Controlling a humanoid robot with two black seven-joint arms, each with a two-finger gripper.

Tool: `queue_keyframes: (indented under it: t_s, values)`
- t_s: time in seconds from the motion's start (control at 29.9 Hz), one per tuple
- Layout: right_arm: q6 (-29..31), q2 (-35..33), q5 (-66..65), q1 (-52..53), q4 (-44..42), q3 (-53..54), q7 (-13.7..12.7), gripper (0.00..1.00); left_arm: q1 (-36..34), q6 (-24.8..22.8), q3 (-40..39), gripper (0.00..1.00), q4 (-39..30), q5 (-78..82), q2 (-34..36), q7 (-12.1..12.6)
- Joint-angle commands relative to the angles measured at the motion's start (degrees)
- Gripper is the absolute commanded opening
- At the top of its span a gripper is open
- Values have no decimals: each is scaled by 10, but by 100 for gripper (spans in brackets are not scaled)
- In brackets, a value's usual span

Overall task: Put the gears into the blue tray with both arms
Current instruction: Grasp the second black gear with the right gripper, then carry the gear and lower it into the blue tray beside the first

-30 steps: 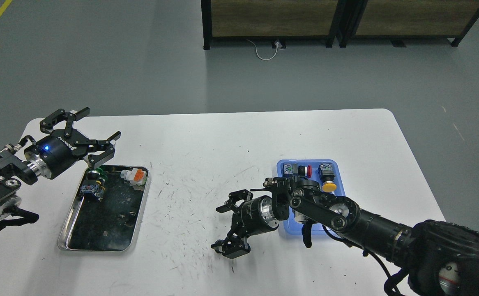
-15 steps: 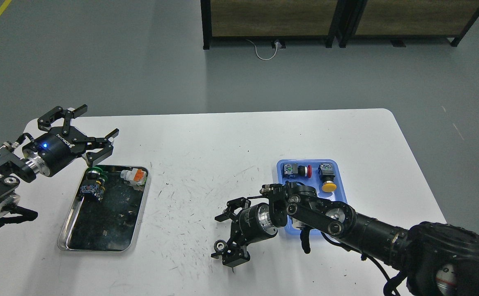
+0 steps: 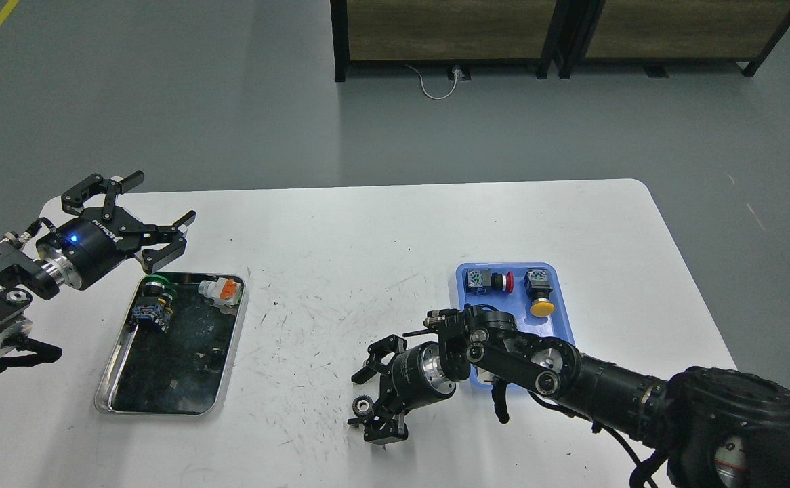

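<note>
One gear (image 3: 363, 406), small, dark and toothed with a pale centre, lies on the white table left of the blue tray (image 3: 513, 305). My right gripper (image 3: 366, 396) points left, low over the table. It is open, and the gear sits between its fingers, close to the nearer one. My right arm crosses the tray's near half and hides it. My left gripper (image 3: 158, 211) hangs open and holds nothing, above the far left corner of the silver tray (image 3: 231, 352).
The blue tray holds a red-capped switch (image 3: 493, 281) and a yellow-capped switch (image 3: 541, 299). The silver tray holds a green-capped switch (image 3: 154, 293) and a white and orange part (image 3: 221, 289). The table's front edge is out of view.
My right gripper has sunk toward the table's front, and the gear now shows between its fingers. My left gripper has stayed nearly in place, still open.
</note>
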Motion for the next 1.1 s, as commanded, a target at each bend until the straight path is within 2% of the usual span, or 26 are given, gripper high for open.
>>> queue_keyframes:
  t_s: [0.0, 0.3, 0.77, 1.07]
  values:
    - [0, 0, 0, 1, 0, 2, -4, 45, -1, 0, 0, 97, 0, 0, 0, 0]
    - [0, 0, 0, 3, 1, 6, -13, 33, -1, 0, 4, 97, 0, 0, 1, 1]
    - [0, -14, 0, 8, 11, 29, -16, 32, -4, -1, 11, 97, 0, 0, 2, 4]
    - [0, -59, 1, 15, 28, 70, -17, 32, -3, -1, 11, 97, -1, 0, 3, 4]
